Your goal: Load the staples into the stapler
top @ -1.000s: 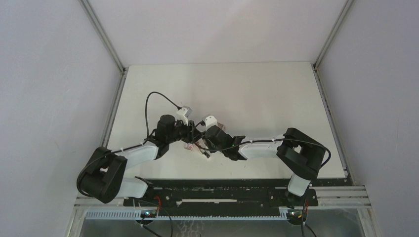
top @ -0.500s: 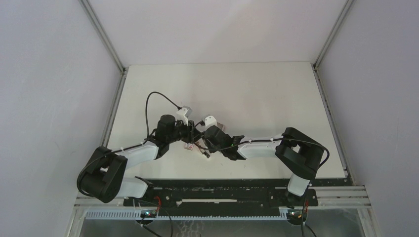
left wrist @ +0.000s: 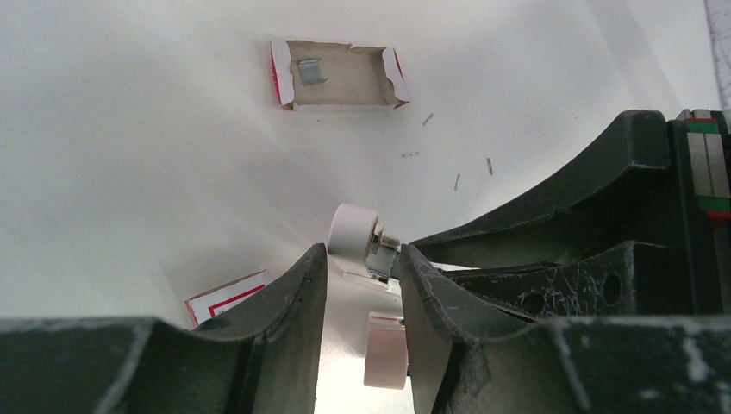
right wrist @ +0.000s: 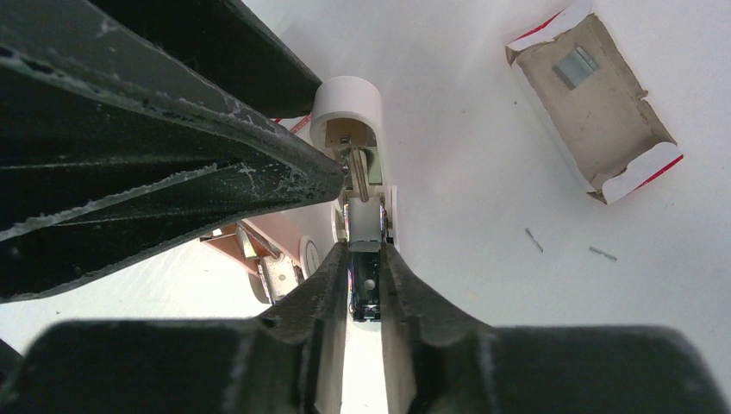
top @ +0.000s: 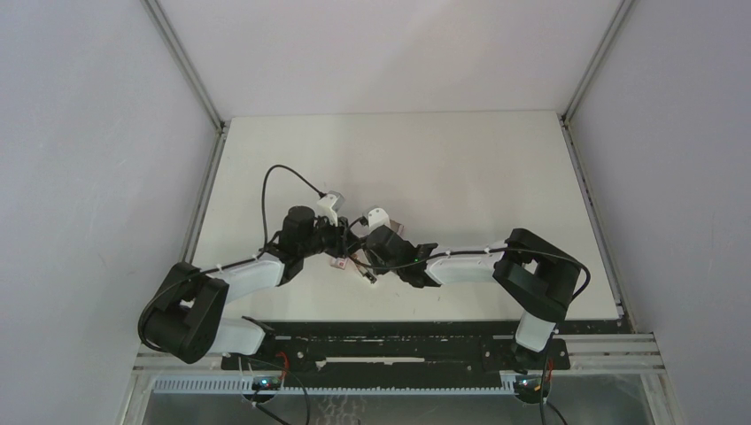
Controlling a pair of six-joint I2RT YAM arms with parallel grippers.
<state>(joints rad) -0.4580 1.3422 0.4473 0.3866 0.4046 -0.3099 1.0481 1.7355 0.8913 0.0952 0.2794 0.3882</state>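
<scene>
Both grip the stapler (left wrist: 352,233): left claw (left wrist: 362,256) part-open around its head, right claw (right wrist: 364,250) nearly closed on its rail. Staple strip (left wrist: 310,71) lies in box (left wrist: 355,76), far of both.

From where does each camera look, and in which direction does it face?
Top external: above and behind the robot, facing down on the table; left arm and right arm show, left gripper meeting right gripper.
Left wrist: on the left arm, facing along its own fingers to the stapler.
Right wrist: on the right arm, facing along its own fingers to the stapler.
Shared by both wrist views: stapler, open staple box.
</scene>
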